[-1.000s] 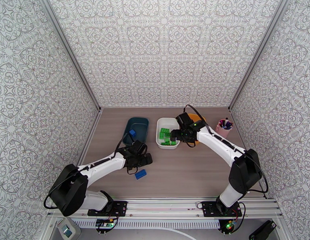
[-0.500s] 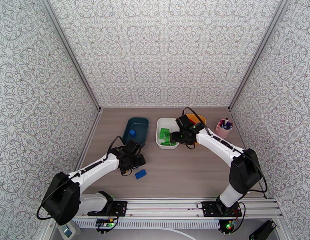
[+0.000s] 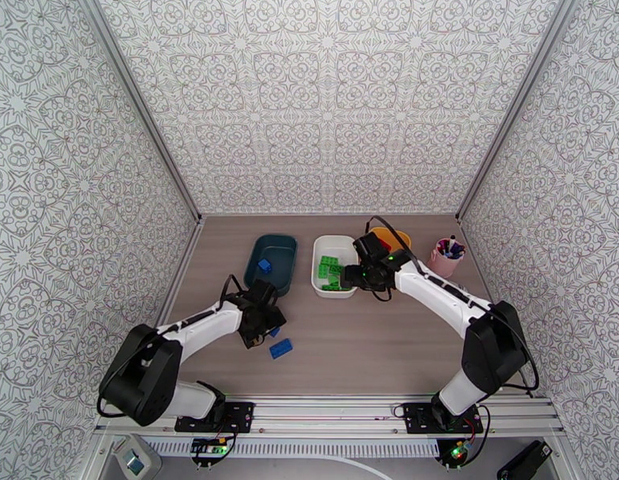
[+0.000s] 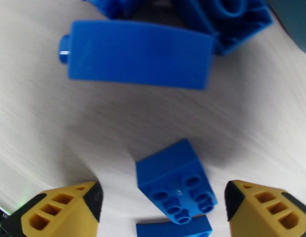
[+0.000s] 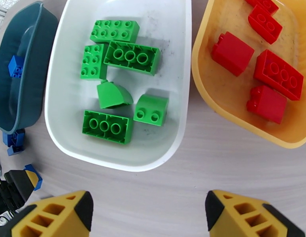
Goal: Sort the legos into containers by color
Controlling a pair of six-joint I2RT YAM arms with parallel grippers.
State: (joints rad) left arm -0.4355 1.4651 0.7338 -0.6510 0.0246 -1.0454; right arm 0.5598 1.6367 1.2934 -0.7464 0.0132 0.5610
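My left gripper (image 4: pixel 163 212) is open and low over the table, with a small blue lego (image 4: pixel 174 182) lying studs-up between its yellow fingertips (image 4: pixel 62 210). A longer blue lego (image 4: pixel 139 54) lies just beyond it, and another (image 4: pixel 232 16) lies beside the teal tub's (image 4: pixel 297 20) corner. From above, the left gripper (image 3: pixel 260 328) sits just in front of the teal tub (image 3: pixel 284 251), which holds one blue lego (image 3: pixel 264 266). My right gripper (image 5: pixel 149 216) is open and empty, hovering in front of the white tub (image 5: pixel 58 76) with several green legos (image 5: pixel 131 57). The yellow tub (image 5: pixel 200 68) holds several red legos (image 5: pixel 278 74).
A blue lego (image 3: pixel 281 348) lies on the table to the right of the left gripper. A pink cup of pens (image 3: pixel 447 256) stands at the far right, behind the right arm. Patterned walls close in the table on three sides.
My left gripper has shifted slightly left in front of the teal tub, still near the lone blue lego. The right gripper has barely shifted.
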